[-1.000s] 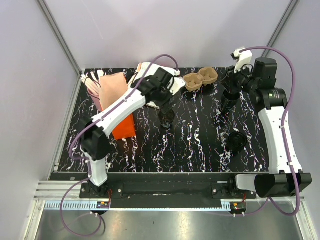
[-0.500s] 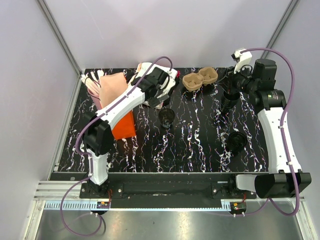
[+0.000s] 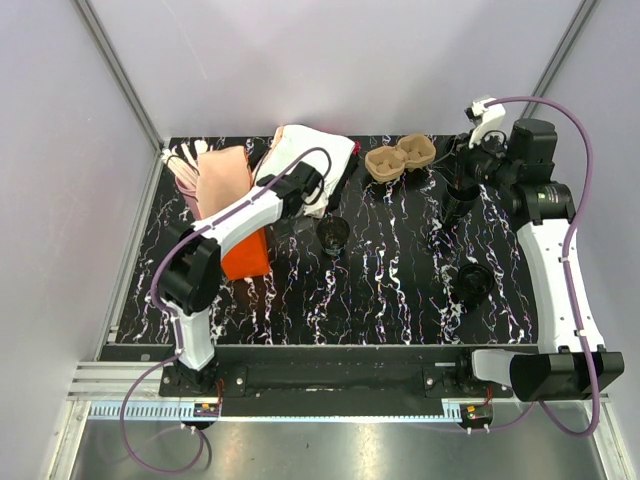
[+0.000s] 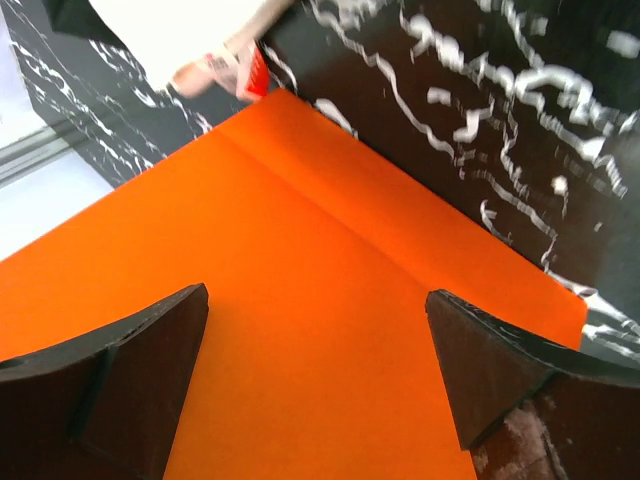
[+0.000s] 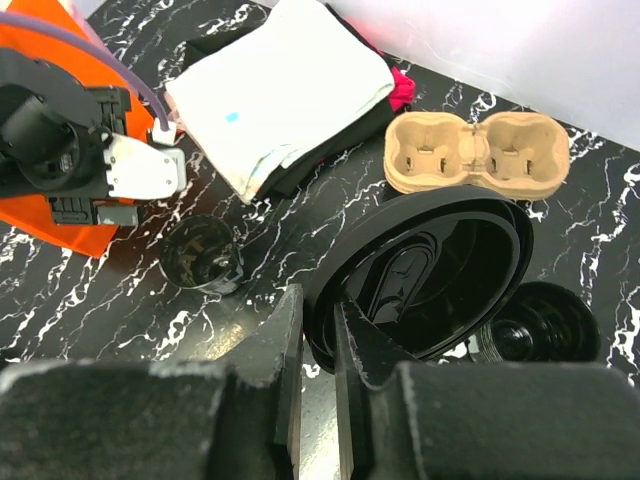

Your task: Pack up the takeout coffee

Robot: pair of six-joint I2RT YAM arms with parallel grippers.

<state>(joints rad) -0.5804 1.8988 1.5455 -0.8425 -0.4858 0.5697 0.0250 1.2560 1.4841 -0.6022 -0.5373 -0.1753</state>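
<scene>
Two arms out: left gripper [image 4: 316, 345] spread wide over one orange sheet [image 4: 330, 240], right gripper [image 5: 318, 322] pinching one black lid [image 5: 430, 262] (by its rim), one takeout coffee [image 5: 201, 256] upright mid-table, near-left of one cardboard tray [image 5: 477, 172].

Bright, even light with soft shadows throughout; the left wrist view is blurred and close

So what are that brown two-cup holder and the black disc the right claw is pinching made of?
The brown holder looks like moulded paper pulp: it is matte and slightly fibrous, with soft rounded edges. The black disc seems to be thin plastic, probably a cup lid: it is smooth and glossy, and light glints off its pressed ridges.
</scene>
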